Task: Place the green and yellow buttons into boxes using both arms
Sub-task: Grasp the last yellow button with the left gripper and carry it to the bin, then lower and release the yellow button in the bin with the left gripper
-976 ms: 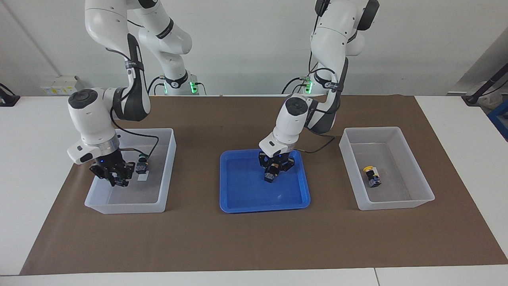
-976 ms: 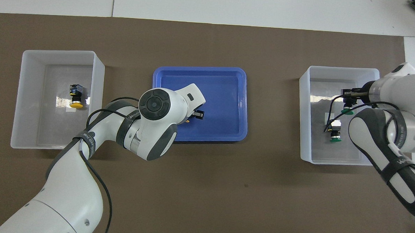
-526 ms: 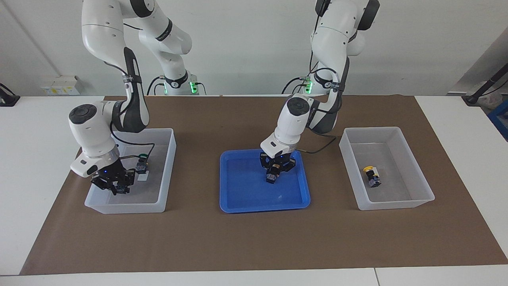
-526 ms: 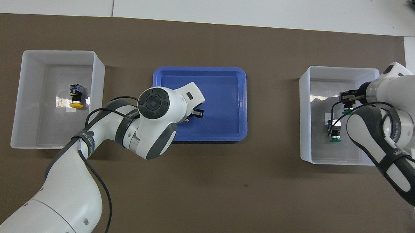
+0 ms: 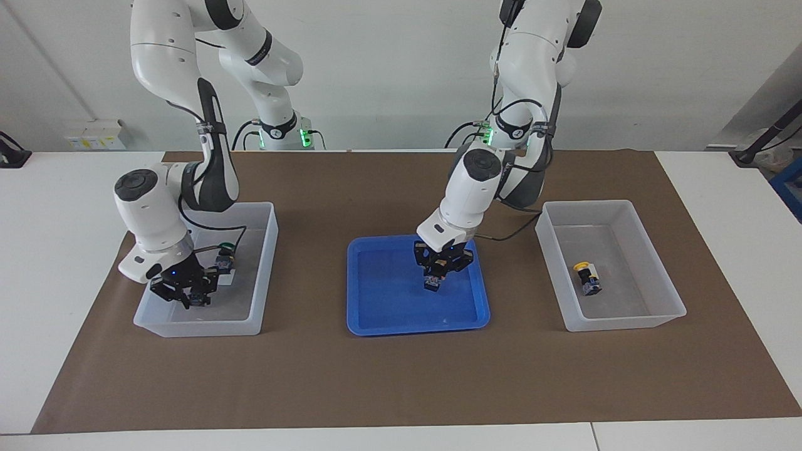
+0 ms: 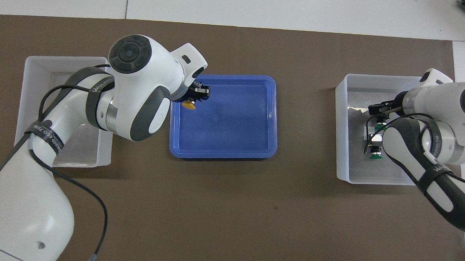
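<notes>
Lifting now: my left gripper (image 5: 437, 277) has its jaws clamped on a yellow button (image 6: 188, 104), just raised off the blue tray (image 5: 376, 313). Right gripper (image 5: 186, 293) has sunk into its box (image 5: 263, 263), where one green button (image 6: 374, 154) already lies. Can't tell if its jaws have let the second green button (image 6: 381, 122) go yet.

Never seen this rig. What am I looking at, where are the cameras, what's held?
Two white robot arms, the left arm and the right arm, sort push-buttons. One picture faces them from across the table; the other looks down from above their end. On the brown mat sit a blue tray and two translucent boxes. The left end effector grips a yellow button over the tray. The right end effector is down inside the box at its end, at one green button; a second green button lies nearby. The other box holds another yellow button.
</notes>
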You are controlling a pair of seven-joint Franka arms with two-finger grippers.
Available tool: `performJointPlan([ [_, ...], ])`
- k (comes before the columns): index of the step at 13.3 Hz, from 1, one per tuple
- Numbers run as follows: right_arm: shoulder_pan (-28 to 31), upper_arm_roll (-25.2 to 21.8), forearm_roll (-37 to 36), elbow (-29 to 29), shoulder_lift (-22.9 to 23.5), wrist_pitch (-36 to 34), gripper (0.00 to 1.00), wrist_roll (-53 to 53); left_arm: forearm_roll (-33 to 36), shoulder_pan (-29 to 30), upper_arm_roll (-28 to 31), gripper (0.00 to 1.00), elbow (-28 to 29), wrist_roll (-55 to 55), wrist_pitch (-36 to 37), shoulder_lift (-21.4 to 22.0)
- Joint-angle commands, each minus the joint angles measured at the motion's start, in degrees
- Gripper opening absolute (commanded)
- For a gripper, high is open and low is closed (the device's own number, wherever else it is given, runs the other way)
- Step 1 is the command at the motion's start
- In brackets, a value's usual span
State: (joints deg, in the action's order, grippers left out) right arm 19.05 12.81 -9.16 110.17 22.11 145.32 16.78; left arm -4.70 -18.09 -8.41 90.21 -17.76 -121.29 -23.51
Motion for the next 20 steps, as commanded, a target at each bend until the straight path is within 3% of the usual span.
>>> performJointPlan([
  [1, -0.07, 0.46, 0.90, -1.18, -2.06, -0.03, 1.00, 0.72, -0.93, 5.06, -0.46, 0.00, -0.74, 1.93, 7.28, 3.03],
  [5, -3.75, 0.46, 1.25, -3.89, -6.28, -6.86, 1.00, -13.31, -0.93, 13.40, -0.38, 0.00, -4.25, 8.95, 15.11, 4.00],
  [8, -6.30, 0.64, 1.25, -7.59, -8.21, -14.43, 1.00, -27.28, -0.23, 19.04, 0.41, 0.00, -4.78, 16.25, 16.53, 4.18],
  [10, -7.10, 0.90, 1.43, -7.69, -11.36, -17.94, 1.00, -30.57, 0.21, 21.15, 0.68, 0.00, -4.69, 18.63, 16.01, 4.18],
  [12, -7.01, 1.26, 5.27, -7.69, -16.10, -24.52, 1.00, -31.28, 7.03, 22.48, 0.50, 0.00, -4.08, 19.17, 14.87, 4.52],
  [14, -6.84, 1.17, 8.72, -7.78, -20.15, -30.85, 1.00, -32.42, 9.79, 24.67, 0.50, 0.00, -0.58, 20.31, 12.24, 5.84],
  [16, -7.01, 1.34, 8.72, -8.56, -22.89, -36.48, 1.00, -32.51, 9.80, 27.92, 0.50, 0.00, 6.69, 21.53, 6.54, 8.38],
  [18, -7.01, 1.43, 8.55, -13.20, -22.11, -43.33, 1.00, -32.60, 9.88, 29.16, 0.59, 0.00, 12.59, 21.54, 2.31, 9.71],
  [20, -8.41, 1.52, 7.76, -14.63, -21.49, -44.60, 1.00, -32.60, 9.80, 30.82, 0.59, 0.00, 17.60, 21.45, -1.91, 10.94],
])
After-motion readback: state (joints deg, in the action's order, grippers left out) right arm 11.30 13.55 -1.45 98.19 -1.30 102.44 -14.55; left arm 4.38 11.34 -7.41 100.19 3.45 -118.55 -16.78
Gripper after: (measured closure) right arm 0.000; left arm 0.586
